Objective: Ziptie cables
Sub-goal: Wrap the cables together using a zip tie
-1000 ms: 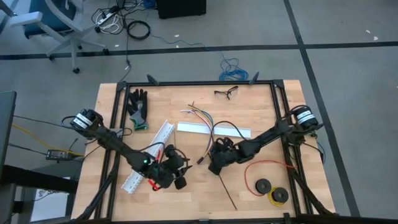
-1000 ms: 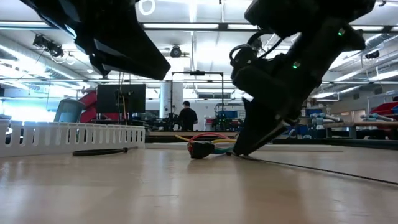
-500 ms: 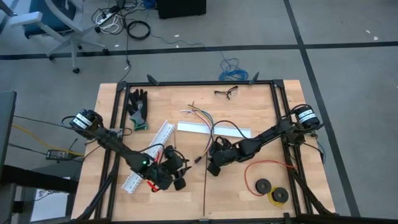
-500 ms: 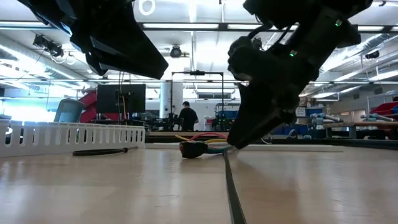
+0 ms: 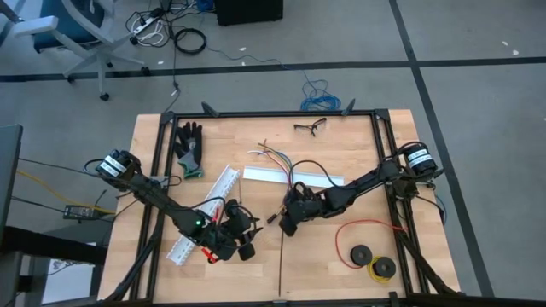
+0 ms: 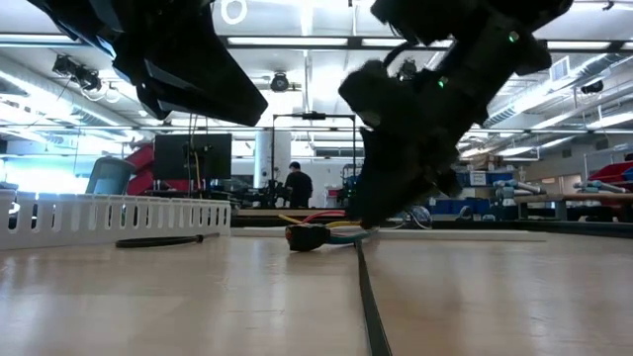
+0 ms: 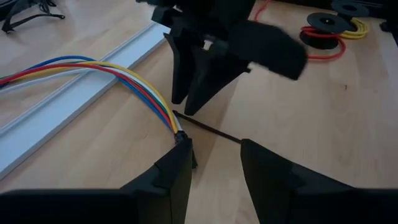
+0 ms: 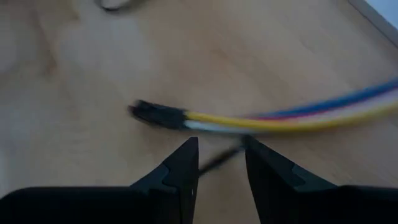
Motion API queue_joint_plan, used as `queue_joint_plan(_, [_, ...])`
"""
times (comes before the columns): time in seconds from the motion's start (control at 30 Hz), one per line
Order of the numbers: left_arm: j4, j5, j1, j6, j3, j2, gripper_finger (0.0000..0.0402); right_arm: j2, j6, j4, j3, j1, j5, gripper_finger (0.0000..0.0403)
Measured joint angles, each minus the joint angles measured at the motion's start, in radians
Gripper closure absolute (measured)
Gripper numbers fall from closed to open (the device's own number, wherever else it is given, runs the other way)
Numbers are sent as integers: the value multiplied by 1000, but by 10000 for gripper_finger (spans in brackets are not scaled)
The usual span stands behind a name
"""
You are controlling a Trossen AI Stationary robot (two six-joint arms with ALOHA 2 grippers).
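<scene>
**A:** High view first: where are the cables (image 5: 288,173)?

**B:** Mid-worktop (image 5: 341,145). Their loose ends fan out toward the far side. The bundle crosses the white channel (image 5: 328,181) and curves forward to a dark plug (image 5: 273,219).

**A:** And the right fingers (image 8: 177,174)?

**B:** They are down at the plug end, just beside it. In the right wrist view they stand part open, with a thin black ziptie (image 5: 280,264) between them. The yellow, white, blue and red wires run across just past the tips. From there the ziptie lies straight along the wood toward the front edge.

**A:** Does the low view agree?

**B:** Yes. The plug (image 6: 302,237) rests flat on the wood, and the right arm's tip comes down right behind it. The ziptie (image 6: 368,297) runs from that spot toward the camera.

**A:** Left fingers (image 7: 168,180)?

**B:** Released, with a clear gap and nothing between them. They hang above the worktop near the front, left of the plug and beside the near end of the slotted channel (image 5: 205,213). Their wrist view looks along the cables (image 7: 124,71) at the right arm.

**A:** Anything else around?

**B:** A glove (image 5: 189,147) lies at the far left, and a red wire (image 5: 363,230) with spools (image 5: 362,254) sits at the front right.
</scene>
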Motion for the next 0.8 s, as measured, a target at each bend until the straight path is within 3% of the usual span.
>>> queue_joint_plan(0.27, [0, -4, 0, 1, 0, 0, 254, 0, -32, 37, 23, 1, -95, 286])
queue_joint_plan(0.6, [8, -5, -3, -1, -1, 0, 254, 118, -46, 118, 26, 2, -201, 320])
queue_joint_plan(0.8, [6, -6, -17, -5, -1, 0, 254, 93, -76, 9, 25, 35, -158, 339])
